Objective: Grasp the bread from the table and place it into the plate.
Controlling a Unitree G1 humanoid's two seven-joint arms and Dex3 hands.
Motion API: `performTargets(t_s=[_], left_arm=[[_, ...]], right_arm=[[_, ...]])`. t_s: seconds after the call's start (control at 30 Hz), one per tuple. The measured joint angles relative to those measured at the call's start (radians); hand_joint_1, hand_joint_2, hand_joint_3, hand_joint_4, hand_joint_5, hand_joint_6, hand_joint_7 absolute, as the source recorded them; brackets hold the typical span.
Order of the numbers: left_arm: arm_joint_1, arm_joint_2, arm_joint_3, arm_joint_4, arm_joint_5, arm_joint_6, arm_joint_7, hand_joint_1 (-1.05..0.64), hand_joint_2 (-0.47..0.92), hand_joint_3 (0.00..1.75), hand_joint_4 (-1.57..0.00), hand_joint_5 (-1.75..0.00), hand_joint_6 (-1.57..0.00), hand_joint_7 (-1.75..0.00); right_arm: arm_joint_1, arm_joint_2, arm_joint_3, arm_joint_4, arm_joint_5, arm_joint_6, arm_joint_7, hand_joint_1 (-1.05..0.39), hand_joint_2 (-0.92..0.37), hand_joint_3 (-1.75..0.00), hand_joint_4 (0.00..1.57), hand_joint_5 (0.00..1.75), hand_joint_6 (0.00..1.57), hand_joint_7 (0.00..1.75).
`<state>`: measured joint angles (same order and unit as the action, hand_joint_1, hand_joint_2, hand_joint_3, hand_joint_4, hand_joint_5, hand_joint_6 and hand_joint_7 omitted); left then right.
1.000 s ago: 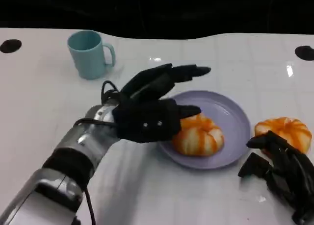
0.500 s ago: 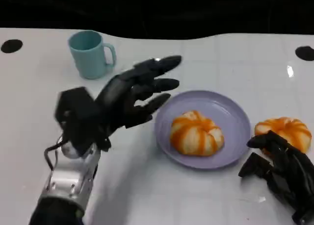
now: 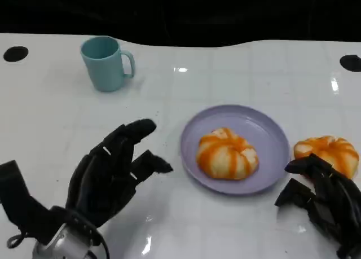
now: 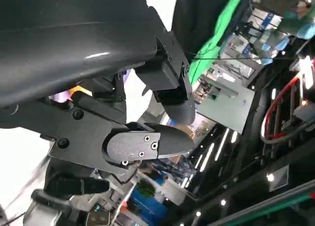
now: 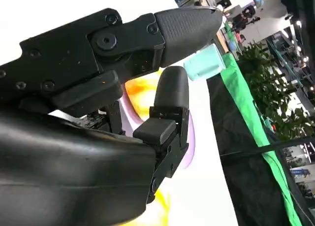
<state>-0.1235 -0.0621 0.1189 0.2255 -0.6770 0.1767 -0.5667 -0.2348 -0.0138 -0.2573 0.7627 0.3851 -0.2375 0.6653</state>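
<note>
Already one bread (image 3: 227, 153) is sitting in the plate (image 3: 269, 134) — another bread (image 3: 327, 152) is waiting.
Left hand (image 3: 110, 177) is hanging half-closed, holding nothing; right hand (image 3: 321, 200), loosely curled and empty, is resting just short of that outer bread — reaching clumsily risks nudging it away from its fingertips.
</note>
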Motion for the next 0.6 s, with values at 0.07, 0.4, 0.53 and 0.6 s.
performTargets(t_s=[0.07, 0.4, 0.53, 0.6], left_arm=[[0.005, -0.003, 0.005, -0.016, -0.006, 0.015, -0.002, -0.58, 0.92, 0.35, -0.78, -1.70, -0.69, -1.37], [0.150, -0.024, 0.029, -0.151, -0.067, 0.132, 0.027, -0.54, 0.92, 0.30, -0.92, -1.75, -0.68, -1.74], [0.178, -0.028, 0.031, -0.161, -0.061, 0.137, 0.036, -0.54, 0.92, 0.30, -0.90, -1.75, -0.67, -1.75], [0.179, -0.030, 0.032, -0.155, -0.051, 0.126, 0.036, -0.54, 0.92, 0.30, -0.89, -1.75, -0.66, -1.75]], right_arm=[[-0.001, 0.001, 0.000, 0.000, 0.000, 0.000, 0.001, -0.53, -0.92, -0.20, 0.65, 1.55, 0.62, 1.21], [0.006, 0.005, 0.001, -0.001, -0.001, -0.011, -0.007, -0.53, -0.92, -0.22, 0.64, 1.56, 0.62, 1.20], [0.010, 0.005, 0.001, -0.005, -0.001, -0.010, -0.007, -0.53, -0.92, -0.21, 0.63, 1.56, 0.61, 1.20], [0.012, 0.005, 0.001, -0.013, -0.001, -0.001, -0.007, -0.53, -0.92, -0.20, 0.63, 1.56, 0.62, 1.20]])
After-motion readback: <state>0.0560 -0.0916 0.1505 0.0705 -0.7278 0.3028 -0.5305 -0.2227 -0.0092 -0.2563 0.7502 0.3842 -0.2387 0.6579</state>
